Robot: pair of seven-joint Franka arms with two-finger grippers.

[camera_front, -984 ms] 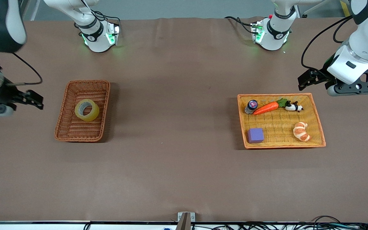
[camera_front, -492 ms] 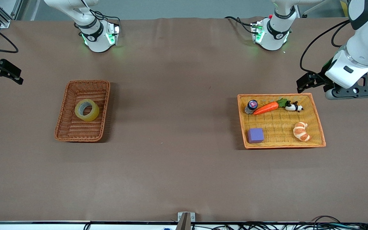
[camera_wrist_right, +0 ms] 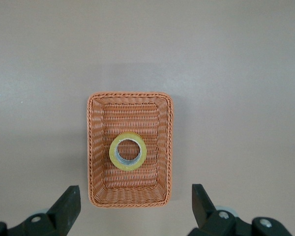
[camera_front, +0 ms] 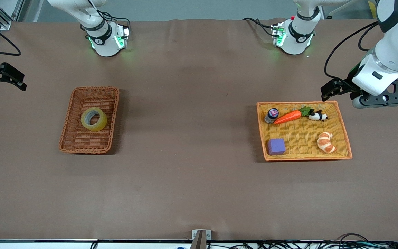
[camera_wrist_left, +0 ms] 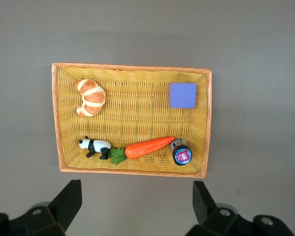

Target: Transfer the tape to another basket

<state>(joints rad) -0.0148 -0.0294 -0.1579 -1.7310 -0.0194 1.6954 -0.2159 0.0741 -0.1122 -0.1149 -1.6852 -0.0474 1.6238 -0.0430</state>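
Tape is seen in the front view lying flat inside the dark wicker basket toward the right arm's end of the table, well apart from the right gripper, which is held at the table's edge, off to the side of that basket and empty. Over the last second this gripper has been pulled away from beside the basket and lifted, and in the last half second it has hardly been moved. The left gripper is held just off the corner of the orange-yellow tray, where a carrot, a croissant, a purple block, a panda figure and a small capped bottle are kept; it has been shifted only slightly.

In the left wrist view the tray is shown whole ahead of the left gripper, whose fingers are spread wide with nothing between them.

In the right wrist view the basket and the tape are framed ahead of the right gripper, its fingers likewise spread wide and empty.

Both arms appear to have been settled at overview poses. The tape is judged untouched and the transfer not yet begun; a descent of the right gripper onto the roll would be needed first.
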